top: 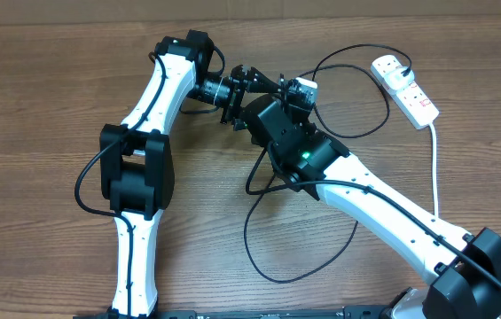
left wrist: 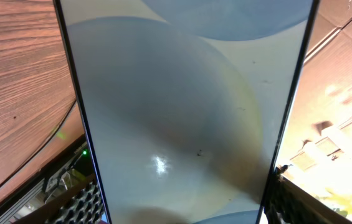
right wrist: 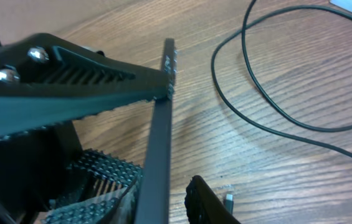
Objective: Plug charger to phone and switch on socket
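Wood-grain worktop, both arms meeting near its far edge: my left pincer (top: 278, 83) is clamped on the phone (left wrist: 182, 112), whose thin edge faces the right pincer (right wrist: 210, 205). I cannot tell whether that one grips the charger (right wrist: 214, 62), whose tip lies just beside its finger. I judge a misaligned push could bend that tip or lever the phone loose. The socket (top: 407, 87) sits toward the far right corner.

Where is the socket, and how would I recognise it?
From overhead, look to the upper right of the wooden table, past the white arm on that side. The socket lies there: a white oblong strip with red marks. Unlike the thin black cable looping nearby, its own cord is thick and white.
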Tool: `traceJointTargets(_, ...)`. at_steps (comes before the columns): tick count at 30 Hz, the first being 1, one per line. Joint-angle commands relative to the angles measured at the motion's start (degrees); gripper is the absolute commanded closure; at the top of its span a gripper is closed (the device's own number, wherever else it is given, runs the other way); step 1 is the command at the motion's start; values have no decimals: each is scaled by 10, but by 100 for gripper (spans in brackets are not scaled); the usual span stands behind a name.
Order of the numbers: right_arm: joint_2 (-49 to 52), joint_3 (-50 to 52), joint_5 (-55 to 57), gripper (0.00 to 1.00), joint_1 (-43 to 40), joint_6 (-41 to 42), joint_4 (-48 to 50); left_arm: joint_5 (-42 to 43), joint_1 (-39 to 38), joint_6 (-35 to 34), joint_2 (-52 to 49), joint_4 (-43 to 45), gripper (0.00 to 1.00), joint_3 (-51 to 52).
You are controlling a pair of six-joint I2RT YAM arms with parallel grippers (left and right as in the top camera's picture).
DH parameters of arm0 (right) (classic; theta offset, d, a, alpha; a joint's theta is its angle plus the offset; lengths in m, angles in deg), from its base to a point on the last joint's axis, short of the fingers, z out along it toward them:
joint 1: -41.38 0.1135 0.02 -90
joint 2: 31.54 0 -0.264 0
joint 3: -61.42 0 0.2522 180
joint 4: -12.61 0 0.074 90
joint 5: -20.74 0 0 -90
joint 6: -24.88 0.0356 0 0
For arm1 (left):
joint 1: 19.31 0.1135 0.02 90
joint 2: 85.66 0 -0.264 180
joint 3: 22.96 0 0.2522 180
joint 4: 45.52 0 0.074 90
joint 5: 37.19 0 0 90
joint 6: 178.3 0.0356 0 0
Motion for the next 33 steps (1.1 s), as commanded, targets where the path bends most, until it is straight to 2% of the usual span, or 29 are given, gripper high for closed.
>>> traceJointTargets(1, -3, -16, 3, 81, -3, 0, 7, 16, -5, 17, 0, 0, 28, -14)
traceJointTargets(12, -3, -16, 0, 86, -3, 17, 7, 16, -5, 27, 0, 0, 28, -14)
traceJointTargets(20, -3, -16, 0, 96, -3, 18, 3, 16, -5, 31, 0, 0, 27, -14)
traceJointTargets(25, -3, -16, 0, 96, -3, 35, 5, 16, -5, 31, 0, 0, 27, -14)
traceJointTargets(33, -4, -16, 18, 96, -3, 129, 10, 16, 2, 25, 0, 17, 24, -14)
